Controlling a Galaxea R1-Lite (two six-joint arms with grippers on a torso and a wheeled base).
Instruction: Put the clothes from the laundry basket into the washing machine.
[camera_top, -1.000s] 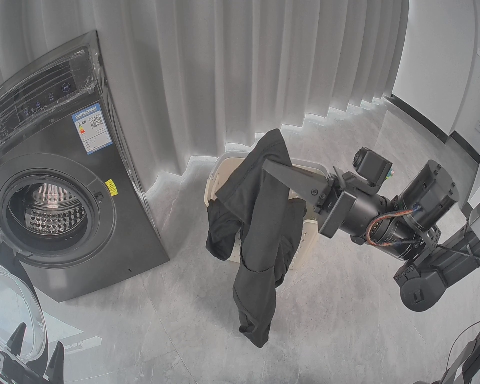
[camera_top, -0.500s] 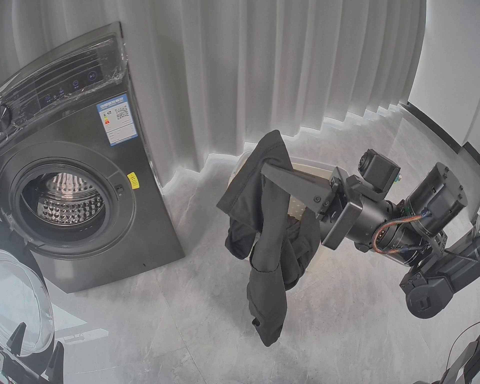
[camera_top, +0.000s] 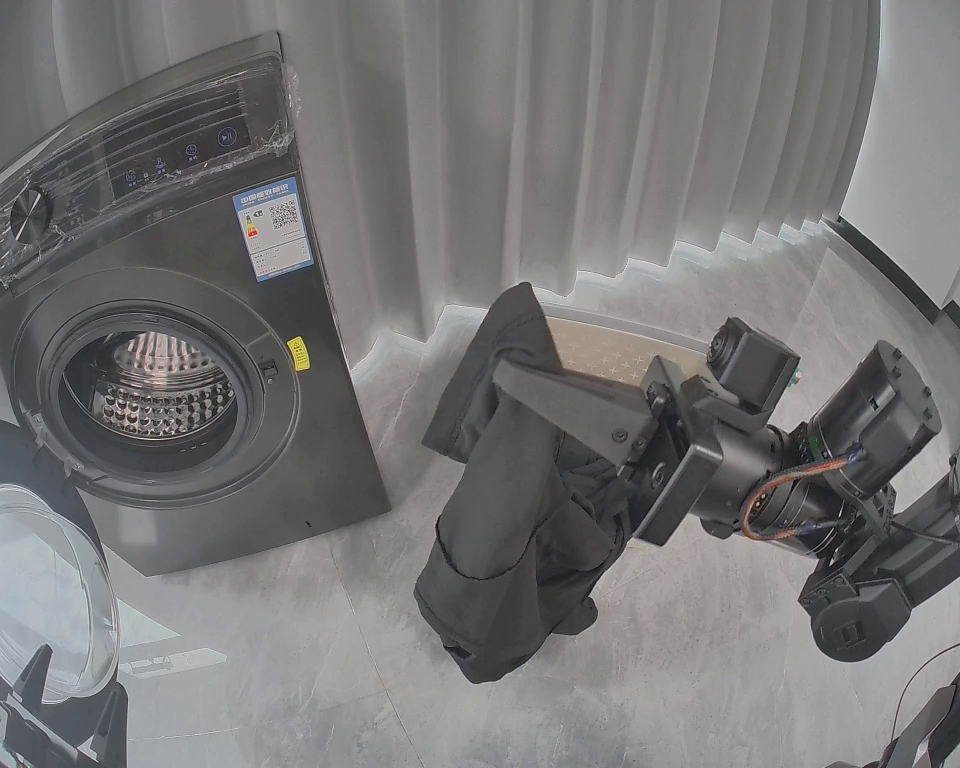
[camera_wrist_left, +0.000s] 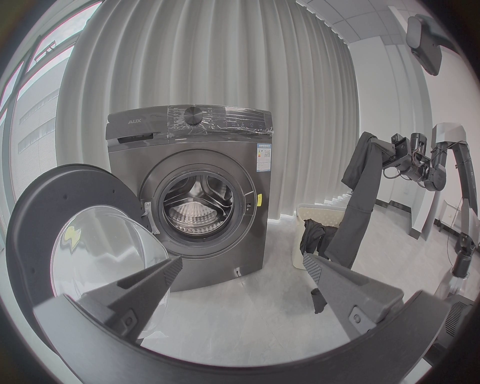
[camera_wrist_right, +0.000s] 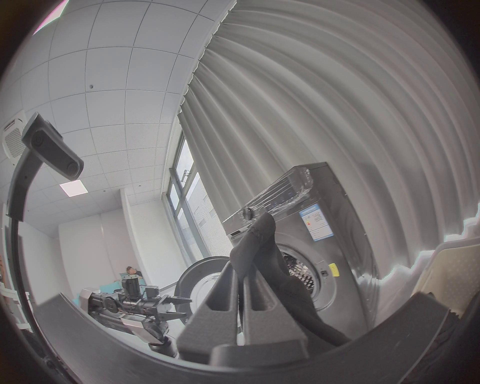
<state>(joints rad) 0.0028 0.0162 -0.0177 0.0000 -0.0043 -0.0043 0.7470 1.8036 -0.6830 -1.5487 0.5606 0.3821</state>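
The right gripper (camera_top: 503, 373), two dark wedge-shaped fingers pressed together, pinches a long dark-grey cloth garment (camera_top: 510, 540) near its top fold. The garment hangs free in the air, in front of the cream plastic laundry basket (camera_top: 620, 348), with its lower end dangling low toward the pale grey tiled floor (camera_top: 300, 640).

This looks like the carrying step: the garment is out of the basket but not yet at the grey front-loading washing machine (camera_top: 330, 420). The next move likely calls for swinging it across to the round steel drum opening (camera_top: 160, 395) and feeding the loose tail in first, so that it doesn't drag or snag on the rim.

The machine's round glass door (camera_wrist_left: 95, 250) stands wide open on the robot's left. The left gripper (camera_wrist_left: 241, 261) hovers just beside the door, fingers spread and holding nothing. Between basket and machine the floor offers open room, with white pleated curtains (camera_top: 550, 150) close behind.
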